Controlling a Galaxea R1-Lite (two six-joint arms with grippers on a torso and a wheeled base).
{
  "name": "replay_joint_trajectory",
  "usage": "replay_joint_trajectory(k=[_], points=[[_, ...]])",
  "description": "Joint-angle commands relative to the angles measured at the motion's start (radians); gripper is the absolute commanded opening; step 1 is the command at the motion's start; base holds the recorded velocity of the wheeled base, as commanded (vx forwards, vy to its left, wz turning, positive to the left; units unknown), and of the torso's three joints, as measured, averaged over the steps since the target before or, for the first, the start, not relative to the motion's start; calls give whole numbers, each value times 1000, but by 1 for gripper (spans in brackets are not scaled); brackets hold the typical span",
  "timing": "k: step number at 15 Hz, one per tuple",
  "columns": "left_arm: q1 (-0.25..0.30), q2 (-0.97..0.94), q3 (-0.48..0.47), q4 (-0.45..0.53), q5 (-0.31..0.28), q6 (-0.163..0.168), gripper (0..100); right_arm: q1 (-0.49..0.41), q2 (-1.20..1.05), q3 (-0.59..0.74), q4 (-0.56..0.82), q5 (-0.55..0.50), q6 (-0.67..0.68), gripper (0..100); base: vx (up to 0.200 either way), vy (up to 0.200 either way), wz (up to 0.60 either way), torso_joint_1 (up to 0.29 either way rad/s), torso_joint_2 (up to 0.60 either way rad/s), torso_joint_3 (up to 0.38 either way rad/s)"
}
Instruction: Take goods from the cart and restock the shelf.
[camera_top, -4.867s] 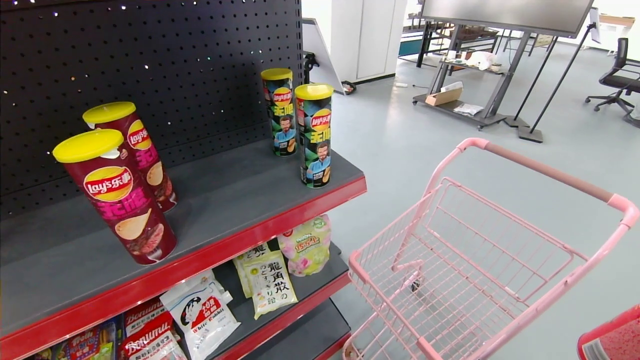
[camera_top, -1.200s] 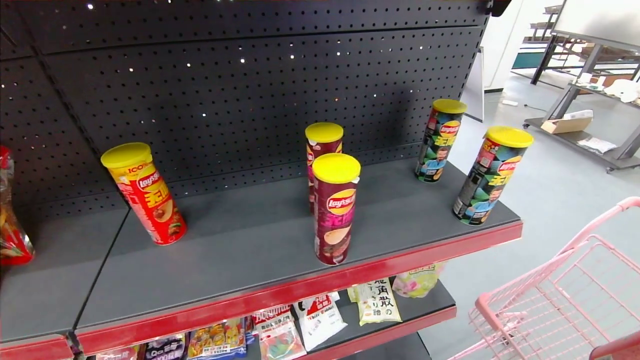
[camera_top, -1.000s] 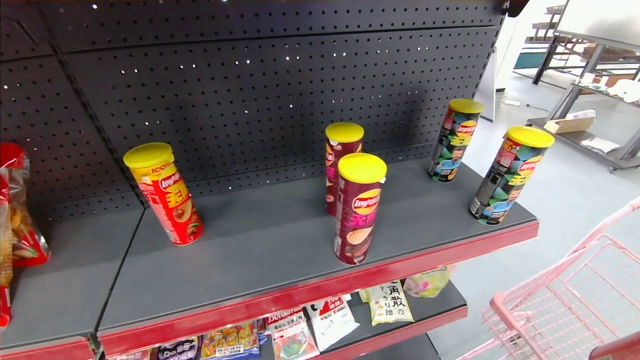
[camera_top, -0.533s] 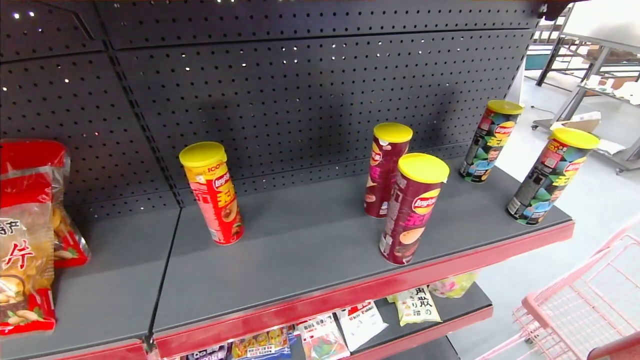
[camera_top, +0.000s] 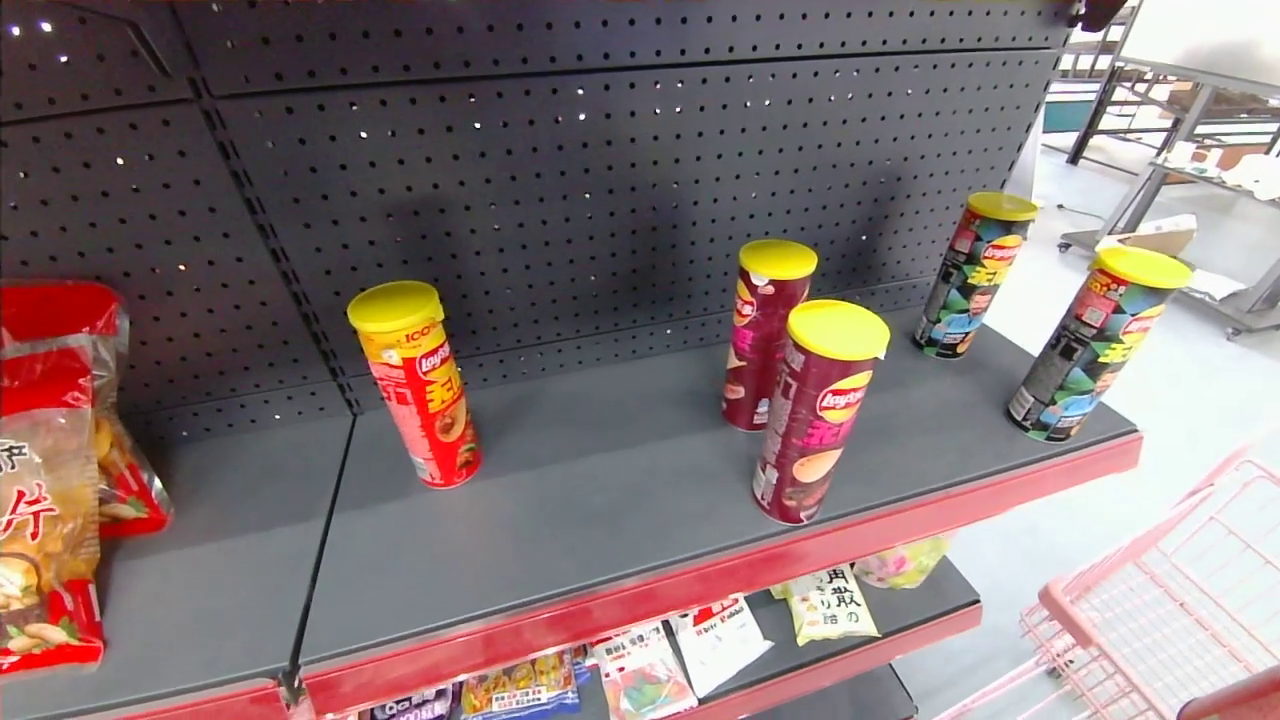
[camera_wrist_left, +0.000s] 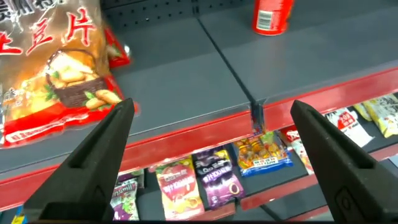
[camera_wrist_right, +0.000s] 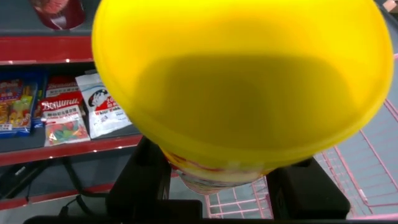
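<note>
Right gripper (camera_wrist_right: 227, 186) clamps a yellow-lidded chip can (camera_wrist_right: 242, 81)

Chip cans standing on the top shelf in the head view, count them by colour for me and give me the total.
Red can: 1
Maroon cans: 2
Black-and-green patterned cans: 2
Total: 5

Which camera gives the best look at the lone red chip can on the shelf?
The head view: the red can stands whole, lid to base, on the shelf. The left wrist view catches just its base. The right wrist view faces the held can up close instead.
</note>
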Motion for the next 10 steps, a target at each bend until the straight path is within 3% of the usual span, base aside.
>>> replay_joint_trajectory(k=[1,5,10], points=[[0,-1,0,0,1,0,100,-1,-2,0,0,0,1,0,0,0,0,0,0,0],[-1,-1,0,0,-1,-9,100,1,-7,-1,-8,3,1,0,0,0,0,0,0,0],[-7,44,-34,-4,-13,3,100,-6,-65,2,0,-6,-22,0,0,0,0,0,0,0]])
